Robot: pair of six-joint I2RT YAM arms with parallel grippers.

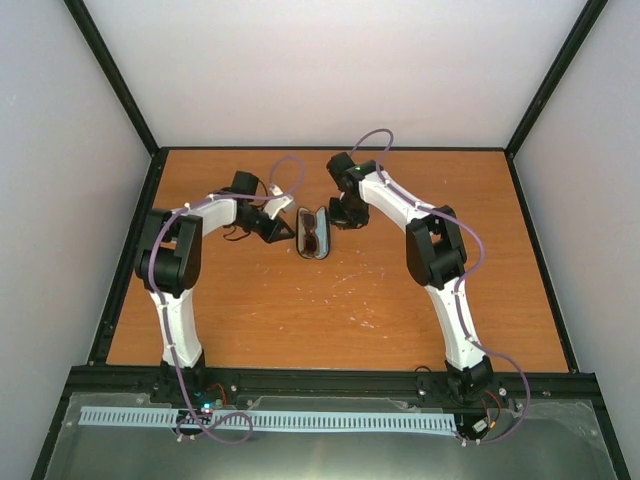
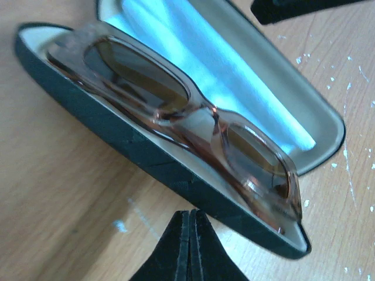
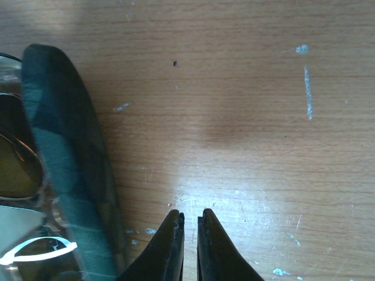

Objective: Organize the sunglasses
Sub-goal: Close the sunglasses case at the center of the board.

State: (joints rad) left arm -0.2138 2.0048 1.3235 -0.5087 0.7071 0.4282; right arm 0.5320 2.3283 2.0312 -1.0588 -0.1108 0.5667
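Observation:
The sunglasses (image 2: 193, 111), with brown lenses and a thick brown frame, lie folded in the left half of the open black case (image 2: 146, 158). A pale blue cloth (image 2: 222, 76) lines the right half. In the top view the case (image 1: 322, 218) with the sunglasses (image 1: 309, 238) sits at the table's middle back. My left gripper (image 2: 190, 219) is shut and empty, just short of the case's left wall (image 1: 285, 232). My right gripper (image 3: 190, 219) is shut to a thin slit, empty, over bare wood right of the case (image 3: 64, 158); a lens (image 3: 14, 167) shows beyond its wall.
The wooden table (image 1: 330, 310) has black rails along its edges and pale walls around it. Small white paint flecks (image 3: 306, 88) mark the wood. The right gripper's dark tip (image 2: 293, 9) shows behind the case in the left wrist view.

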